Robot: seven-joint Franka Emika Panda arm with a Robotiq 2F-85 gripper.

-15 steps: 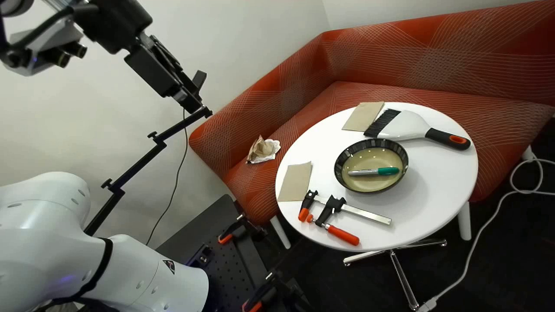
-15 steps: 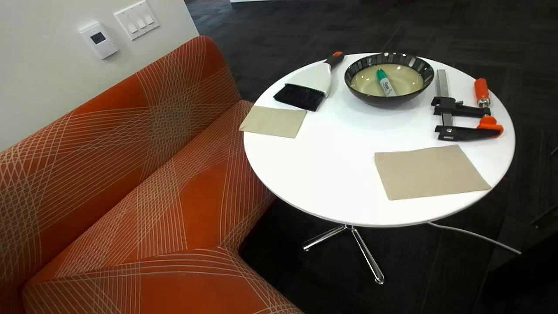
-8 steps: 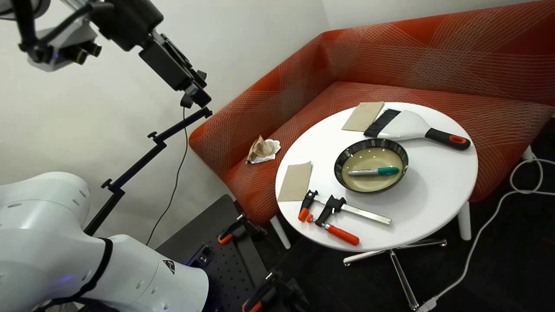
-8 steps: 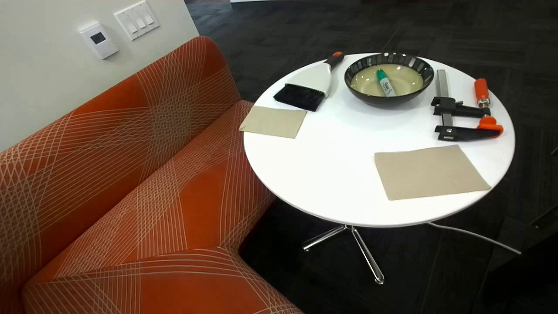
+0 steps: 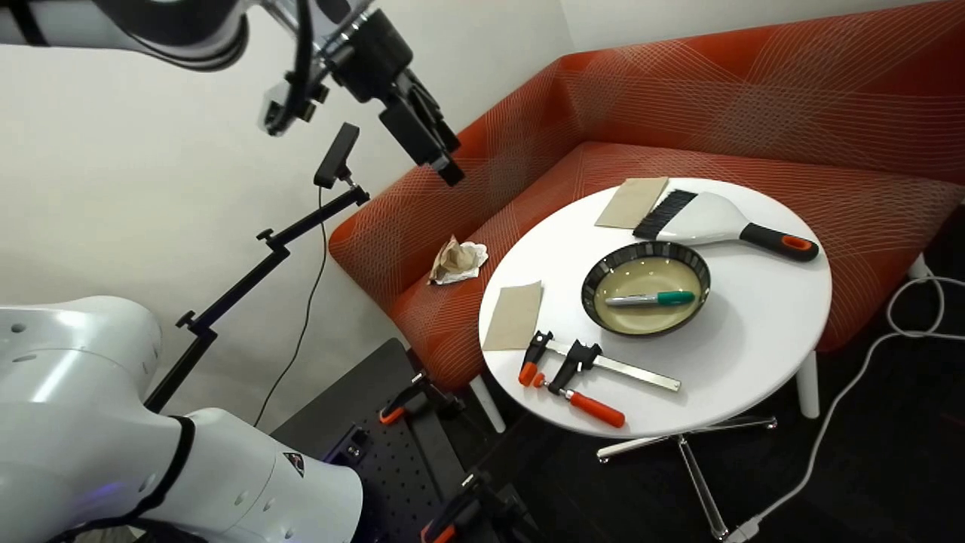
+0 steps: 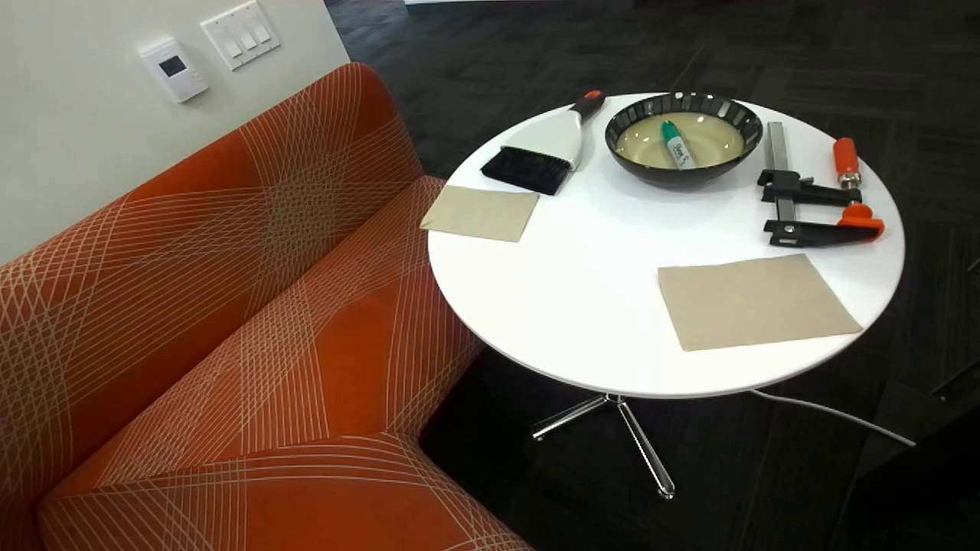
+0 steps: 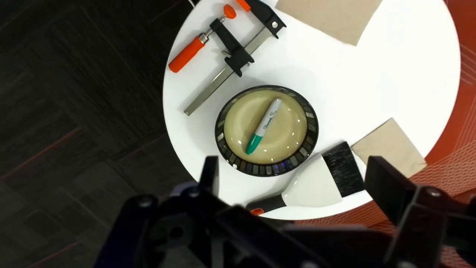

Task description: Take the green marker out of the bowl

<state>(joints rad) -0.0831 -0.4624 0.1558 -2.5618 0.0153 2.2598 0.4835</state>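
Observation:
The green marker (image 5: 650,299), with a grey barrel and green cap, lies flat inside the bowl (image 5: 703,265). The marker (image 6: 677,144) and the dark-rimmed, cream-inside bowl (image 6: 681,179) show in both exterior views. In the wrist view the marker (image 7: 264,125) lies slanted across the bowl (image 7: 313,130), cap toward the gripper side. My gripper (image 5: 453,158) hangs high in the air, left of and above the table in that exterior view, well apart from the bowl. In the wrist view the gripper (image 7: 293,158) is open and empty, its fingers wide apart.
On the round white table (image 5: 761,354) lie a red-handled bar clamp (image 5: 595,409), a white brush with black bristles (image 5: 709,219) beside the bowl, and brown paper sheets (image 5: 514,317). A red sofa (image 5: 754,98) borders the table. A jointed black stand (image 5: 249,279) rises near the arm.
My gripper has moved right in the exterior view, toward the table, uncovering the top of the black stand. The marker and bowl have not moved.

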